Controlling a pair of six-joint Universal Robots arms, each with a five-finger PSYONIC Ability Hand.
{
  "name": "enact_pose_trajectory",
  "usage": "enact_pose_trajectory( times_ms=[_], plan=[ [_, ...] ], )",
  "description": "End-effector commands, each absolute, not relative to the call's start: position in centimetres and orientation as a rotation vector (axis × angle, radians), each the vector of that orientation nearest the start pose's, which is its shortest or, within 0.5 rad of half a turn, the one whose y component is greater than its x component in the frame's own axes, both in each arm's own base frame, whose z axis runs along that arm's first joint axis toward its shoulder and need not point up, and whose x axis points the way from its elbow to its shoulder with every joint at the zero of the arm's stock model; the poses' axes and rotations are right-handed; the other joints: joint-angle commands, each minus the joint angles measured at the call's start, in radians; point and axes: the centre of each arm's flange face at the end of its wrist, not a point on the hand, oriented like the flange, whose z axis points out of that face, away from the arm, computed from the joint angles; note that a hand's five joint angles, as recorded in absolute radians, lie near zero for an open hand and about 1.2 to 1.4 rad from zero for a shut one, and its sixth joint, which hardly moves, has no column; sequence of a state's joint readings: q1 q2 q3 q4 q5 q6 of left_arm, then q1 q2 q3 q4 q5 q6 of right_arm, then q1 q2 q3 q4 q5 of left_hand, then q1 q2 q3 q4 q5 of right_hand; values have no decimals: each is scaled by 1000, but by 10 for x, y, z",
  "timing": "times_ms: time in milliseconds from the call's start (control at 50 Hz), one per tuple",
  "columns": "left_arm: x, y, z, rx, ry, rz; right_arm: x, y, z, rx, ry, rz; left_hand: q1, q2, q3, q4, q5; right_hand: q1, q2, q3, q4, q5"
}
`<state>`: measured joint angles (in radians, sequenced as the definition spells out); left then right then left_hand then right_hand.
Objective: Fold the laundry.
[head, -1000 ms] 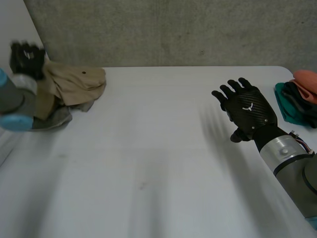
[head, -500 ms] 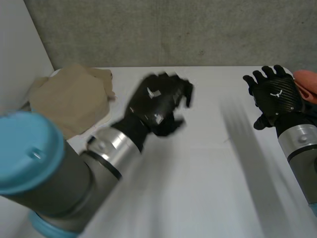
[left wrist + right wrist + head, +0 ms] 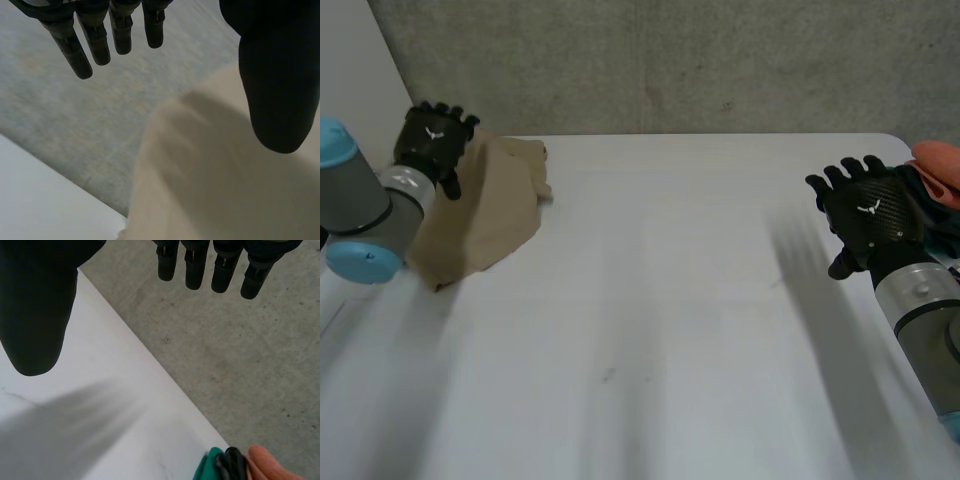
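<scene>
Now that the left hand has swung back from mid-table to the far left corner, it hovers over the far edge of the tan cloth with fingers straight and thumb apart, gripping nothing. That cloth, a crumpled heap a second ago, now lies flatter on the tabletop, and the left hand will probably grab it next. The right hand, likewise released and empty, has shifted toward the pile of teal, dark and orange garments at the right edge. A white wall crowds the cloth's left side.
</scene>
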<state>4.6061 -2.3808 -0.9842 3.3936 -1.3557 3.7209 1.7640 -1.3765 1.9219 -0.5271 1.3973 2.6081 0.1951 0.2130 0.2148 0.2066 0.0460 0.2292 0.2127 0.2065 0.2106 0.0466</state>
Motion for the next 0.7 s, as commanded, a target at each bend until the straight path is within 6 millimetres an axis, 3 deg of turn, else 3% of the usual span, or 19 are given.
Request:
enact_pose_trajectory(
  times_ms=[20, 80, 120, 140, 160, 200, 240, 260, 320, 340, 380, 400, 440, 460, 520, 540, 600, 620, 700],
  plan=[
    [-199, -498, 128, 1082, 1750, -2138, 205, -284, 183, -1017, 2128, -2237, 1, -17, -19, -11, -25, -55, -38, -32, -36, -47],
    [-197, -505, 118, 1071, 1733, -2144, 205, -284, 182, -1020, 2132, -2232, 83, 65, 63, 71, 57, -55, -38, -32, -36, -47],
    [-198, -510, 111, 1071, 1724, -2150, 205, -284, 182, -1020, 2132, -2232, 396, 378, 376, 384, 370, -55, -38, -32, -36, -47],
    [-199, -512, 111, 1062, 1706, -2159, 205, -284, 181, -1019, 2135, -2227, 839, 821, 819, 827, 813, -55, -38, -32, -36, -47],
    [-199, -513, 113, 1057, 1699, -2162, 205, -284, 180, -1022, 2137, -2226, 1125, 1107, 1106, 1114, 1100, -55, -38, -32, -36, -47],
    [-201, -513, 115, 1034, 1685, -2164, 205, -284, 180, -1022, 2138, -2224, 1201, 1183, 1181, 1190, 1176, -55, -38, -32, -36, -47],
    [-203, -515, 128, 936, 1651, -2174, 205, -285, 181, -1021, 2135, -2228, 1201, 1183, 1181, 1190, 1176, -55, -38, -32, -36, -47],
    [-209, -512, 159, 856, 1595, -2206, 205, -285, 181, -1021, 2135, -2228, 1201, 1183, 1181, 1190, 1176, -55, -38, -32, -36, -47],
    [-226, -495, 209, 757, 1523, -2287, 205, -285, 181, -1019, 2135, -2227, 1201, 1183, 1181, 1190, 1176, -55, -38, -32, -36, -47],
    [-232, -480, 240, 699, 1491, -2352, 205, -285, 181, -1019, 2134, -2229, 1201, 1183, 1181, 1190, 1176, -55, -38, -32, -36, -47],
    [-241, -465, 264, 673, 1457, -2437, 205, -284, 183, -1017, 2131, -2235, 1201, 1183, 1181, 1190, 1176, -55, -38, -32, -36, -47],
    [-248, -446, 290, 644, 1438, -2526, 205, -285, 183, -1015, 2131, -2238, 1201, 1183, 1181, 1190, 1176, -55, -38, -32, -36, -47],
    [-258, -424, 313, 621, 1427, -2618, 204, -285, 184, -1013, 2128, -2245, 1201, 1183, 1181, 1190, 1176, -55, -38, -32, -36, -47],
    [-270, -398, 332, 609, 1444, -2712, 203, -286, 186, -1009, 2128, -2250, 1201, 1183, 1181, 1190, 1176, -55, -38, -32, -36, -47],
    [-290, -359, 348, 631, 1490, -2833, 202, -287, 189, -998, 2129, -2268, 1201, 1183, 1181, 1190, 1176, -55, -38, -32, -36, -47],
    [-303, -335, 348, 661, 1553, -2877, 200, -287, 193, -987, 2129, -2286, 1201, 1183, 1181, 1190, 1176, -55, -38, -32, -36, -47],
    [-323, -299, 335, 756, 1684, -2896, 199, -287, 198, -974, 2132, -2300, 1201, 1183, 1181, 1190, 1176, -55, -38, -32, -36, -47],
    [-337, -277, 321, 840, 1773, -2880, 198, -287, 200, -968, 2135, -2307, 1201, 1183, 1181, 1190, 1176, -55, -38, -32, -36, -47],
    [-371, -224, 281, 1068, 1955, -2809, 197, -287, 205, -959, 2134, -2315, 1201, 1183, 1181, 1190, 1176, -55, -38, -32, -36, -47]
  ],
)
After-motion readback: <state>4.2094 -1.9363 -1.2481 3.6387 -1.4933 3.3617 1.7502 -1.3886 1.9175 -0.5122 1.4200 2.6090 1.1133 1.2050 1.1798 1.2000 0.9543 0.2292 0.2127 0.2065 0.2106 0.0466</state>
